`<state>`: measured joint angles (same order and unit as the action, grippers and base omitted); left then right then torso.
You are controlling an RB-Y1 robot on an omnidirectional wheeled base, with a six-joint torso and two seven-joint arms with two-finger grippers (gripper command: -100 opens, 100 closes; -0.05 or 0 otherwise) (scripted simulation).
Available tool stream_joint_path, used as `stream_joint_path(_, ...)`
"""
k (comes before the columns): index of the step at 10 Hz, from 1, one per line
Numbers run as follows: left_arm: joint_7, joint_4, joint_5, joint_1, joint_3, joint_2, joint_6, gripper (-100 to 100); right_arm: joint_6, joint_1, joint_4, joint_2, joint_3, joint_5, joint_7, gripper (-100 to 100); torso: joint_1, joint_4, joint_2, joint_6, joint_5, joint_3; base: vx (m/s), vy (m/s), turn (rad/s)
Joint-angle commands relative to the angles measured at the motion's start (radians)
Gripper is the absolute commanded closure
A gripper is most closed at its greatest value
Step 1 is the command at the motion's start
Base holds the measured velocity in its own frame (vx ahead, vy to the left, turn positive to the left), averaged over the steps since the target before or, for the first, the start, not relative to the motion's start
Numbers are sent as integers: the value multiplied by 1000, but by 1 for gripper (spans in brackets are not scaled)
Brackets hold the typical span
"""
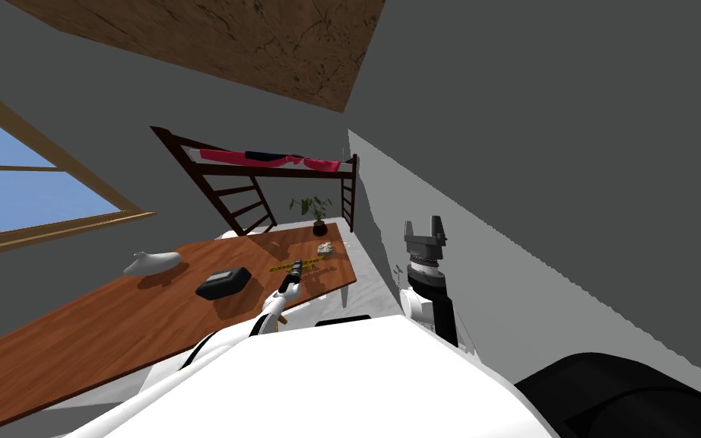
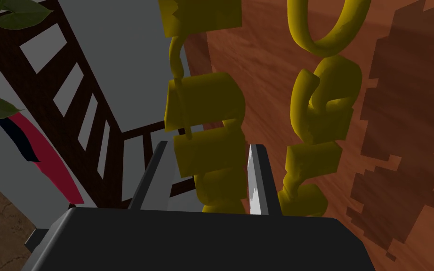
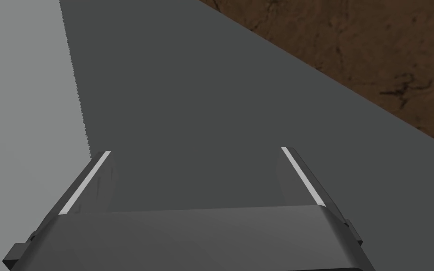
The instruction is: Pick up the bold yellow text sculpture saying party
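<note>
Party sculpture (image 1: 296, 266), yellow, is held up above the wooden table (image 1: 113, 319) near its far end, towards the edge nearest the grey wall.

Table: long and brown. It carries a black case (image 1: 223, 283) and a white curved object (image 1: 151, 263), both well apart from the sculpture.

Beyond the table's far end stands a dark ladder-like frame (image 1: 242, 198) with red cloth across its top. At that end sit a potted plant (image 1: 317, 213) and a small pale lump (image 1: 325, 248), the lump near the sculpture.

Left gripper (image 2: 207, 145) reaches over the table to the sculpture. Its fingers (image 2: 257, 179) stand narrowed on either side of one chunky yellow letter and press against it, so I judge the claw clamped on the sculpture. A second yellow run lies just beside it, outside the fingers, over the wood.

Right gripper (image 1: 423, 225) is raised beside the grey wall, blades apart, holding nothing.

Assessment: grasp made, sculpture lifted off the table. Recommend a slow, straight rise with the squeeze held firm. The hold is on a single letter of a long piece, so it may swing or slip. The links between letters look thin. Steer clear of the lump and plant.
</note>
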<state>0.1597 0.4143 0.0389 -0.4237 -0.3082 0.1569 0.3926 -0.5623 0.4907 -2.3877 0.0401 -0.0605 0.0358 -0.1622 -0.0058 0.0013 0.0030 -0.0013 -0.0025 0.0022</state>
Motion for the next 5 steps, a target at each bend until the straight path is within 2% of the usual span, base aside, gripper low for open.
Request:
stream_joint_path(1, -38, -9, -16, -1, 10, 21, -1, 100, 0, 0, 0, 0, 0, 0, 0, 0, 0, 0, 0, 0, 0, 0, -27, -64, -2)
stream_joint_path(2, -60, -21, -25, -5, 15, 35, 3, 100, 0, 0, 0, 0, 0, 0, 0, 0, 0, 0, 0, 0, 0, 0, -32, -67, -2)
stream_joint_path(4, -54, -18, -23, -3, 13, 32, 6, 100, 0, 0, 0, 0, 0, 0, 0, 0, 1, 0, 0, 0, 0, 0, -15, -29, 5)
stream_joint_path(5, -56, -11, -23, 0, 14, 31, 0, 0, 0, 0, 0, 0, 0, 0, 0, 0, 2, 0, 0, 0, 0, 0, 0, 0, 0)
